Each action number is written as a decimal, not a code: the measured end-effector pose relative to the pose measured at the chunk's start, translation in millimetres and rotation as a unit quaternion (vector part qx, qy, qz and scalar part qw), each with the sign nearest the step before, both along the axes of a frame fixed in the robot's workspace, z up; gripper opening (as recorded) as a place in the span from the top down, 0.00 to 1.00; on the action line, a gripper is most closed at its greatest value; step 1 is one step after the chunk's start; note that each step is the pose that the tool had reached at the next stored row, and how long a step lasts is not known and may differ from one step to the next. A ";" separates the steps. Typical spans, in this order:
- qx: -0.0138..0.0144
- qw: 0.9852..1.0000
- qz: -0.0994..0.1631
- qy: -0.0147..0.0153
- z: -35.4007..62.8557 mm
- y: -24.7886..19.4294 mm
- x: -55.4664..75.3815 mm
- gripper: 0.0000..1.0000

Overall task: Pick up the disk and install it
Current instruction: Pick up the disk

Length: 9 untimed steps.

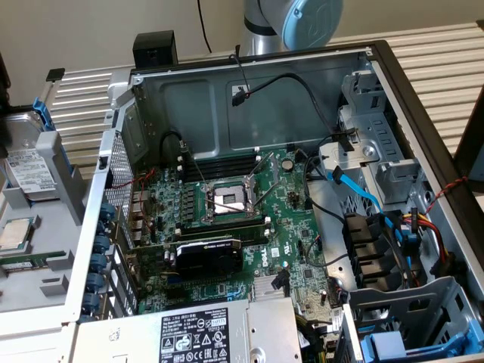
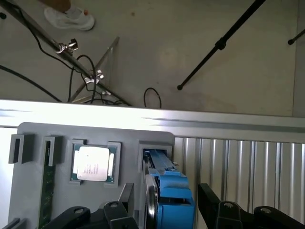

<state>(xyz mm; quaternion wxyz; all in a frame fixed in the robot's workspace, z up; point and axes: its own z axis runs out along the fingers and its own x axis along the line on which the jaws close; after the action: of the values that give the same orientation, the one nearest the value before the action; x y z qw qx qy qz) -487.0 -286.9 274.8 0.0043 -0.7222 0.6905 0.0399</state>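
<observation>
The disk (image 1: 30, 170) stands on edge in a grey holder (image 1: 64, 181) at the exterior view's left, outside the computer case. It is silver, with a white label and a blue carrier frame. In the wrist view the disk (image 2: 164, 188) is seen edge-on, its blue frame uppermost. My gripper (image 2: 167, 193) is open and straddles it. One black finger (image 2: 127, 195) stands beside the silver face and the other finger (image 2: 207, 195) beside the blue frame, with a small gap on each side.
A square processor chip (image 2: 93, 163) and a green memory stick (image 2: 47, 186) sit in other slots of the holder. The open computer case (image 1: 249, 83) holds a motherboard, a black graphics card (image 1: 208, 253), loose cables and a drive bay (image 1: 408, 344) with blue rails. A shoe (image 2: 69, 16) is on the floor.
</observation>
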 end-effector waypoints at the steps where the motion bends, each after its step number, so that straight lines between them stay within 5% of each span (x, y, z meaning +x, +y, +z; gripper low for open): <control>1: 0.000 1.000 0.000 0.000 -0.1 0.0 0.1 0.35; 9: 0.000 1.000 0.000 -0.001 -1.0 0.0 0.6 0.35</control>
<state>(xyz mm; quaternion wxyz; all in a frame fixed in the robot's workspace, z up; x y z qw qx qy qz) -486.4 -286.9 273.7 0.0052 -0.7222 0.6906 0.0389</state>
